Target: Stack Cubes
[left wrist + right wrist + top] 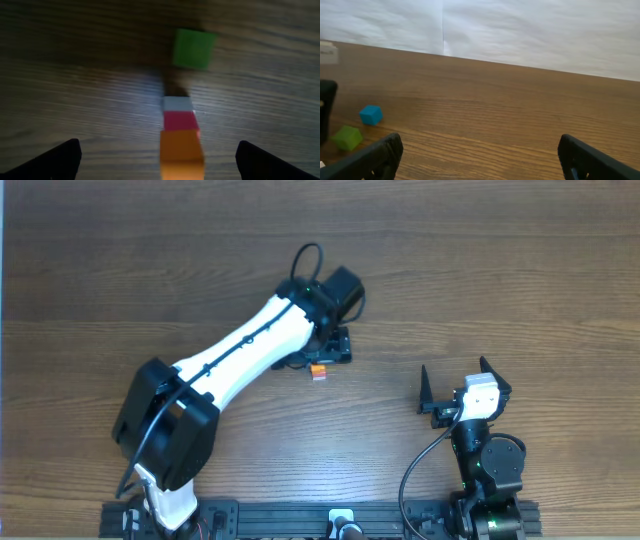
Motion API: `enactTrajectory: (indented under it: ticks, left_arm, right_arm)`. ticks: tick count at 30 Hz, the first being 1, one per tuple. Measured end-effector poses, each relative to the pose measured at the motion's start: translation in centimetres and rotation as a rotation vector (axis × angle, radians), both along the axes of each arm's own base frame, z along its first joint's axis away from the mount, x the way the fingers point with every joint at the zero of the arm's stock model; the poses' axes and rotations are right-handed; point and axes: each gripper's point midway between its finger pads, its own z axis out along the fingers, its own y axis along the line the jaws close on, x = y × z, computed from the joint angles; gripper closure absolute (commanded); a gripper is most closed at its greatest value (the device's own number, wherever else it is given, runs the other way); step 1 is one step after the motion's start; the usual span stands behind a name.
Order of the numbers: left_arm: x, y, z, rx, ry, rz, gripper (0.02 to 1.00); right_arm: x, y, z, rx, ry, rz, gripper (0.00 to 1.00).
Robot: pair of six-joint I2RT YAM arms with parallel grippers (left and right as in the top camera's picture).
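Five cubes in all: one green cube (193, 48), one blue cube (371, 114), one white cube (177, 104), one red cube (180, 120), one orange cube (181, 152). Two arms: left arm (240, 350), right arm (482, 452).

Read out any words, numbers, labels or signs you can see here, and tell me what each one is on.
No text can be read.
No print on the orange cube, red cube, white cube, green cube or blue cube: the faces are plain.
The pale patch in the right wrist view is too blurred to read.
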Motion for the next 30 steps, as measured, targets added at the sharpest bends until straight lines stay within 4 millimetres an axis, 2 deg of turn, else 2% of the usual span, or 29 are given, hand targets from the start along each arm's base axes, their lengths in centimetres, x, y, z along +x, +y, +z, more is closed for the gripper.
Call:
enactTrajectory:
  ticks: [2, 5, 10, 12, 13, 16, 23, 25, 30]
  left_arm:
    - [0.6, 0.4, 0.6, -0.004, -0.006, 0.007, 0.018]
    - [1.9, 1.9, 2.7, 0.026, -0.035, 0.013, 0.018]
    - [3.6, 5.4, 8.8, 0.108, -0.211, 0.045, 0.018]
    - [4.2, 8.0, 12.9, 0.172, -0.353, 0.078, 0.018]
    - [4.3, 8.2, 13.3, 0.174, -0.365, 0.081, 0.018]
    - [4.5, 10.2, 16.4, 0.226, -0.482, 0.114, 0.018]
    - [3.0, 13.2, 22.6, 0.219, -0.667, 0.176, 0.018]
    - [1.8, 14.2, 24.9, 0.190, -0.728, 0.185, 0.018]
    - [-1.0, 16.4, 29.4, 0.121, -0.852, 0.193, 0.018]
  right_arm:
    - [0.0, 0.0, 0.0, 0.000, 0.000, 0.000, 0.007]
    - [0.0, 0.0, 0.0, 0.000, 0.000, 0.000, 0.007]
    - [0.0, 0.0, 0.0, 0.001, 0.000, 0.000, 0.007]
    - [0.0, 0.0, 0.0, 0.000, 0.000, 0.000, 0.007]
    - [0.0, 0.0, 0.0, 0.000, 0.000, 0.000, 0.007]
    - [0.0, 0.0, 0.0, 0.000, 0.000, 0.000, 0.009]
    - [0.0, 0.0, 0.0, 0.000, 0.000, 0.000, 0.009]
    - [0.0, 0.0, 0.0, 0.001, 0.000, 0.000, 0.007]
    - [0.0, 0.0, 0.0, 0.001, 0.000, 0.000, 0.007]
